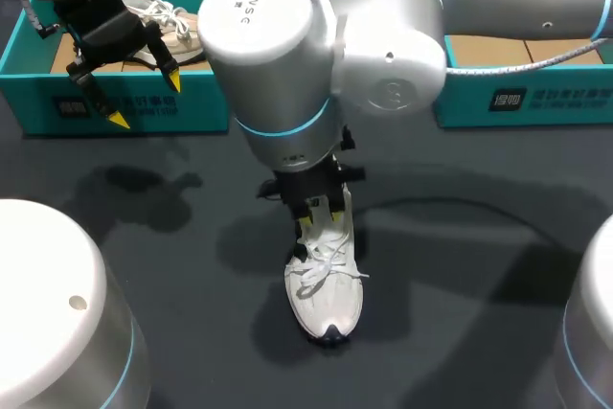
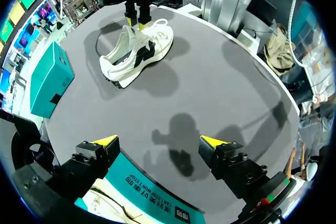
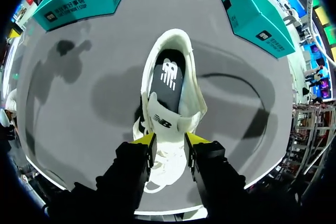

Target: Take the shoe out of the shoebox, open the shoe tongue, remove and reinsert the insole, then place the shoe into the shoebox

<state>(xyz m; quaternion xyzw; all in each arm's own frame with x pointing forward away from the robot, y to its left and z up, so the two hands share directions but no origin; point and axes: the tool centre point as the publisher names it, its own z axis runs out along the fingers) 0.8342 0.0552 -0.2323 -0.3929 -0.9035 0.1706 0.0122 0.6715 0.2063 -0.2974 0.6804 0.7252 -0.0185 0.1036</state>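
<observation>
one white shoe (image 1: 326, 294), tongue (image 3: 163, 123) pinched in right jaws, left jaws spread

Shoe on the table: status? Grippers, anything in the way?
Right gripper shut on tongue. Shoe upright on the table, insole in. Left gripper open above left shoebox. Nothing blocking the shoe.
</observation>
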